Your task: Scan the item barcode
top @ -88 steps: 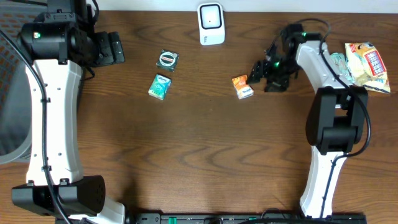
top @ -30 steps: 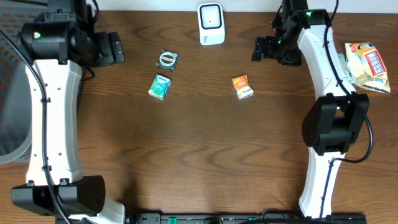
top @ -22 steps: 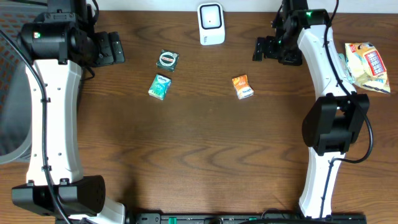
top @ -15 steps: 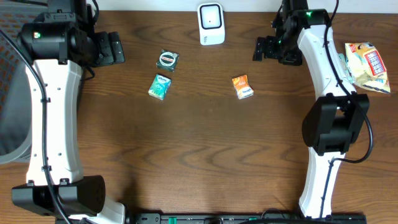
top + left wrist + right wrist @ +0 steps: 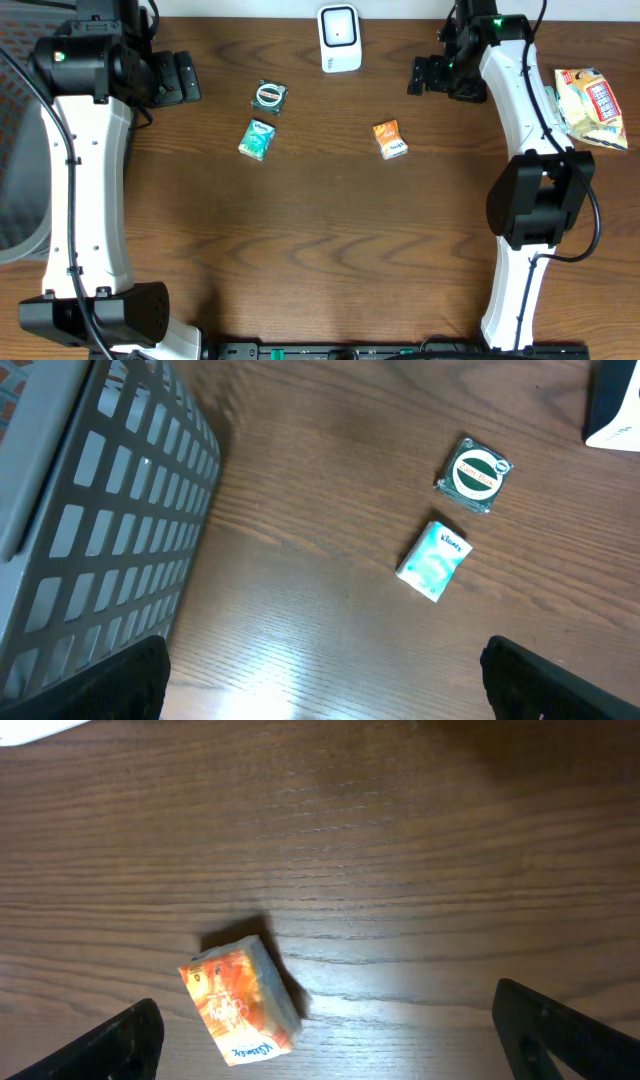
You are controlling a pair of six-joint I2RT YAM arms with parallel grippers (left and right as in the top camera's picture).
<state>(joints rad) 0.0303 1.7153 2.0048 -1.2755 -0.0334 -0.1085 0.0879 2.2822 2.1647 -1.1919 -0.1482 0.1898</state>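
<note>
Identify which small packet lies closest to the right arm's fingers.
The orange packet, lying alone on the right side; the teal packet and the green round-labelled packet sit together farther left.

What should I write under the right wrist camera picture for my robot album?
The open right gripper hovers above a small orange packet lying on the wooden table.
</note>
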